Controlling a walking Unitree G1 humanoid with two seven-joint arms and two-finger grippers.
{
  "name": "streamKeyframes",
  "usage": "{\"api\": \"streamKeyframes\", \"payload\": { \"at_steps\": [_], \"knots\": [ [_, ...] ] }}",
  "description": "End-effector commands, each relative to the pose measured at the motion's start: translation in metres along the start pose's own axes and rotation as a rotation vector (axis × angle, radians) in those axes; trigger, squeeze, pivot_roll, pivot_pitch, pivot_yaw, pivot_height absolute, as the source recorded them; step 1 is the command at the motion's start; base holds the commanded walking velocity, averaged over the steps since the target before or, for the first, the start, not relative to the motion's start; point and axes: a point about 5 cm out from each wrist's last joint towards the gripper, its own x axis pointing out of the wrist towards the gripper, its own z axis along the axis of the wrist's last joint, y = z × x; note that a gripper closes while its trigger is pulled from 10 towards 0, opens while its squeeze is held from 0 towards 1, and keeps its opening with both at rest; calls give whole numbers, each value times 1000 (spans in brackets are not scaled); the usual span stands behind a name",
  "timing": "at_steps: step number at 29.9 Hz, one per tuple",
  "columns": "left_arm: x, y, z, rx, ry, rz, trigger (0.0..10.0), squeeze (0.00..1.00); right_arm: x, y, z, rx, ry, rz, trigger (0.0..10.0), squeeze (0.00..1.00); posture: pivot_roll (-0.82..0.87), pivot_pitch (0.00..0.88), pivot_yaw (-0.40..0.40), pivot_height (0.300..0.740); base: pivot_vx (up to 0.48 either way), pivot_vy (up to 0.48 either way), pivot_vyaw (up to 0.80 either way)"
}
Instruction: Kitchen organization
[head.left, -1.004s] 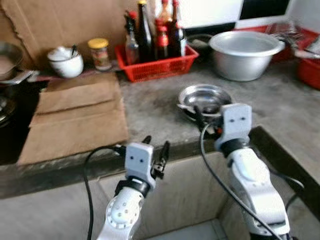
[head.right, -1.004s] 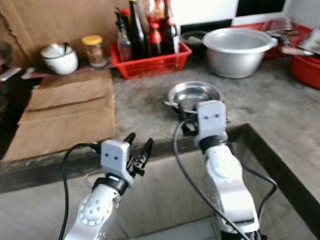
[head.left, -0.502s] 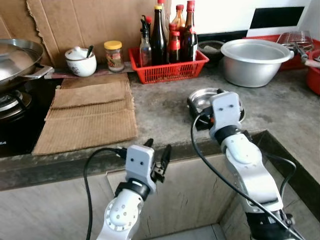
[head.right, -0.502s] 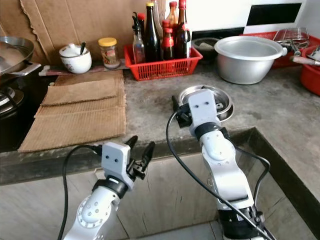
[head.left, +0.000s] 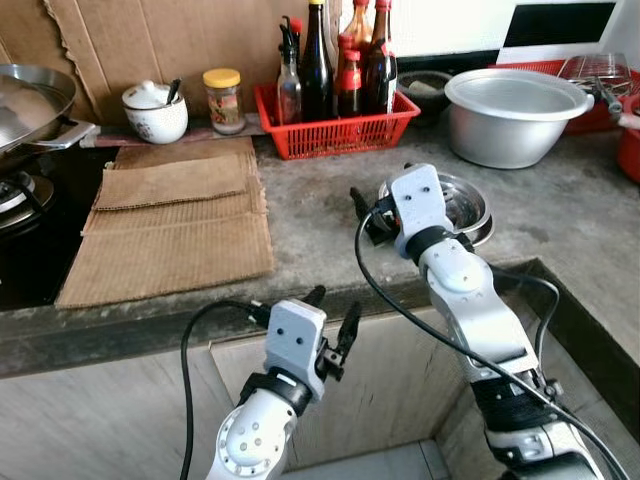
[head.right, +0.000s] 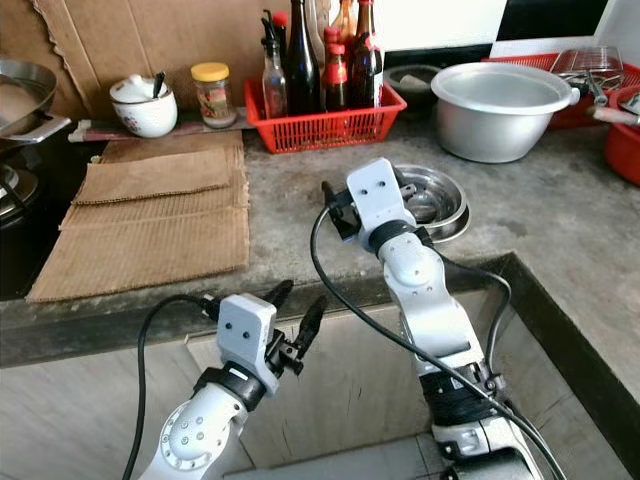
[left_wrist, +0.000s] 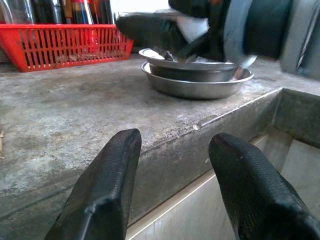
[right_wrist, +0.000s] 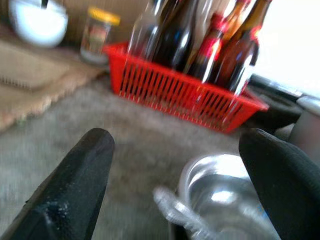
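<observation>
i judge i'm at the reach-in step of tidying this counter: my right gripper (right_wrist: 175, 165) hangs over the concrete counter (head.left: 310, 215) with its two fingers spread wide and nothing between them, just beside the small steel dishes (head.left: 462, 203) that sit nested near the counter's front edge. my left gripper (left_wrist: 175, 175) is low, in front of the counter's lip, fingers also apart and empty.

the next move, as i read it, calls for settling the right fingers over the rim of the top dish, since a shallow, polished metal rim gives little to pinch and could slip or clatter against the dish beneath.

the counter is rough, mottled grey concrete with a squared edge. behind it stands a red plastic basket (head.right: 330, 125) with slatted walls, packed with upright glass sauce bottles (head.right: 330, 60). to its right sits a big dull aluminium basin (head.left: 515, 115), round and deep. corrugated cardboard sheets (head.left: 175, 220) lie flat to the left, with a white ceramic pot (head.left: 155, 110) and a yellow-lidded jar (head.left: 223, 98) behind them.
</observation>
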Motion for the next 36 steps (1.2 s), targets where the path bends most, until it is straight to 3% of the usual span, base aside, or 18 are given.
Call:
{"api": "streamKeyframes", "payload": {
  "at_steps": [1,15,16,19,20,36],
  "knots": [
    [-2,-1,6,15,-21,3,10000,0,4,4,-2,-38,23,19,10000,0,114,123,-41,740,0,0,0],
    [-3,-2,6,20,-19,7,10000,0,19,-2,-14,-93,92,-40,10000,0,116,132,-42,740,0,0,0],
    [-3,-2,6,20,-19,6,10000,0,19,-3,-14,-92,93,-43,4000,0,116,132,-42,740,0,0,0],
    [-3,-2,6,21,-19,7,10000,0,19,-3,-15,-95,93,-46,4000,0,116,131,-42,740,0,0,0],
    [-3,-2,6,21,-19,7,10000,0,19,-3,-15,-94,94,-47,0,0,113,131,-41,740,0,0,0],
    [-2,-2,6,19,-30,16,10000,0,19,-7,-14,-93,73,-80,0,0,112,133,-40,740,0,0,0]
  ]
}}
